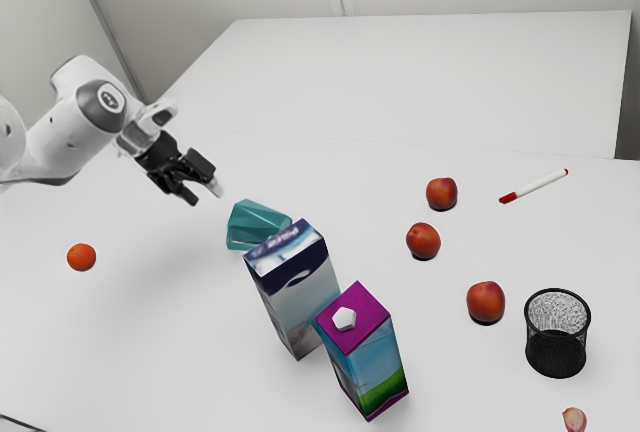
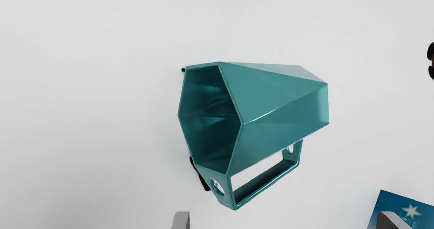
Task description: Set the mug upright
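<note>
Pincer (image 1: 204,192) open near one teal faceted mug (image 1: 258,224) on its side; beyond it, two drink cartons (image 1: 300,297), three peaches (image 1: 423,241), one marker (image 1: 535,186), one mesh cup (image 1: 557,337), one garlic clove (image 1: 574,419); behind, one orange (image 1: 81,257). Mug's mouth faces away from the cartons, long axis roughly along the pincer's spread.

The white worktop (image 1: 180,342) holds an orange (image 1: 81,257) at the exterior view's left, a toppled mug (image 1: 256,222), two cartons (image 1: 302,297); right, three peaches (image 1: 423,240), far marker (image 1: 534,186), near mesh cup (image 1: 556,347), garlic (image 1: 573,419).
</note>
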Action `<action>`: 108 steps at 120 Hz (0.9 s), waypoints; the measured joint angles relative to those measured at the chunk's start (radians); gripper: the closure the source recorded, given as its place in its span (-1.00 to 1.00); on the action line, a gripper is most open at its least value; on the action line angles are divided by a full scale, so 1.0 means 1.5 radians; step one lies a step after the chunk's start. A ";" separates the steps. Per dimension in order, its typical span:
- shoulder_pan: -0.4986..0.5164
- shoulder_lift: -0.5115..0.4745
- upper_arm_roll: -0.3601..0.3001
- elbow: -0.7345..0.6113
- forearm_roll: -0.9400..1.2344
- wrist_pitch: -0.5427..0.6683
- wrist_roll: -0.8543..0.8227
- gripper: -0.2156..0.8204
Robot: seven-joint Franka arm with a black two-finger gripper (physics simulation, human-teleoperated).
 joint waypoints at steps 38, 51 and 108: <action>0.018 0.083 0.000 0.029 -0.106 -0.008 0.127 -0.58; 0.021 0.100 0.000 0.037 -0.137 -0.028 0.159 -0.58; 0.030 0.168 -0.003 0.070 -0.257 -0.124 0.273 -0.15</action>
